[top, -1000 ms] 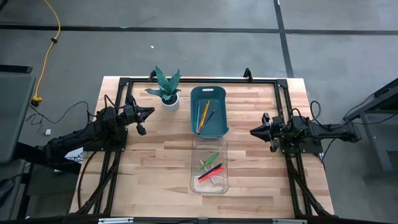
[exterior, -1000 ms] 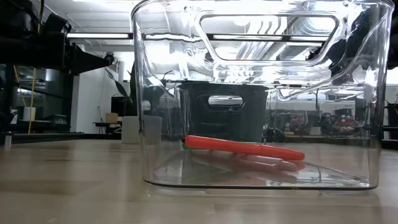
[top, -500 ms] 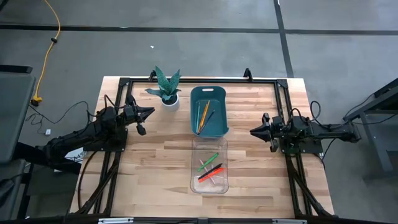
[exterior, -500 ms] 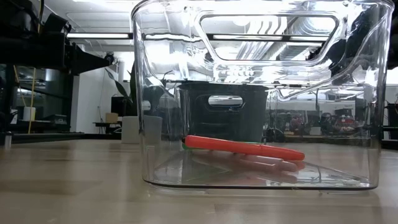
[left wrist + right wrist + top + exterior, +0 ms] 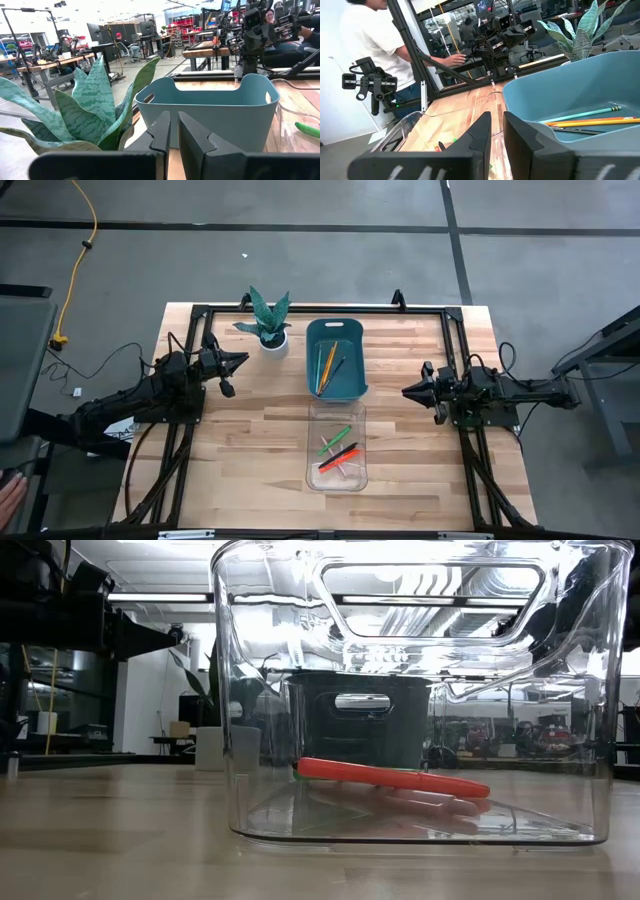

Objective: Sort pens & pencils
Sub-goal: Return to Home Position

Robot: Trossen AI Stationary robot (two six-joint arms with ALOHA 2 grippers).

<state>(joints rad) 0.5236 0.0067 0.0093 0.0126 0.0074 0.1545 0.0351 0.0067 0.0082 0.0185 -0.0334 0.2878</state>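
The pens (image 5: 337, 450), green, red and black, lie crossed in the transparent bin (image 5: 336, 413) at mid-table (image 5: 250, 440), well apart from both claws. The pencils (image 5: 327, 366), orange, yellow and one dark, lie lengthwise in the blue bin (image 5: 312, 360) just beside it, on the side of the potted plant (image 5: 266, 315). The left gripper (image 5: 243, 360) hangs left of the blue bin, near the plant, its fingers drawn together on nothing. The right gripper (image 5: 406, 391) hangs right of the bins, likewise clenched and empty.
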